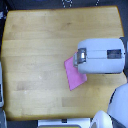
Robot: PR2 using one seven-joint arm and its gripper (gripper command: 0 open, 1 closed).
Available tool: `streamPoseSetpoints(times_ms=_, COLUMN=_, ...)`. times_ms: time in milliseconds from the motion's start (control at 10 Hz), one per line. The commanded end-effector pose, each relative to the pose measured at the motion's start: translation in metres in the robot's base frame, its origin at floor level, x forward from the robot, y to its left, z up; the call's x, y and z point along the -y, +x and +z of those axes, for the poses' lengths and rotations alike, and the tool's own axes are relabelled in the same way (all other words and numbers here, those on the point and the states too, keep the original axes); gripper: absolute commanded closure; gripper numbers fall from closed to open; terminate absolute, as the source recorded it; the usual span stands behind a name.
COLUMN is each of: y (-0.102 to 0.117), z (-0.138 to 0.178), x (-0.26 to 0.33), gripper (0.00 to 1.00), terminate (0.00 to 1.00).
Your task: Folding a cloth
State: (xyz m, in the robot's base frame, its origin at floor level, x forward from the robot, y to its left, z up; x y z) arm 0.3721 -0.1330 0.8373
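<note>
The pink-magenta cloth (74, 76) lies flat on the wooden tabletop (40, 50), right of the middle in the exterior view. It looks like a broad slanted patch, and its upper right part is hidden under my arm. My grey-white arm (104, 55) reaches in from the exterior view's right. Its gripper end (79, 58) sits right over the cloth's upper edge. The fingers are hidden by the arm's housing, so I cannot tell whether they are open, shut or holding the cloth.
A rounded white robot part (118, 106) fills the lower right corner. A pale object (60, 123) sits at the table's bottom edge. A grey thing (1, 87) stands at the left edge. Dark floor surrounds the table.
</note>
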Motion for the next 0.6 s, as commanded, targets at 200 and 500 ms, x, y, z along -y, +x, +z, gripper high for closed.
streamPoseSetpoints(times_ms=200, y=-0.020, z=-0.022, x=-0.081, gripper=1.00, terminate=0.00)
streamPoseSetpoints(times_ms=500, y=-0.028, z=-0.029, x=-0.081, gripper=1.00, terminate=0.00)
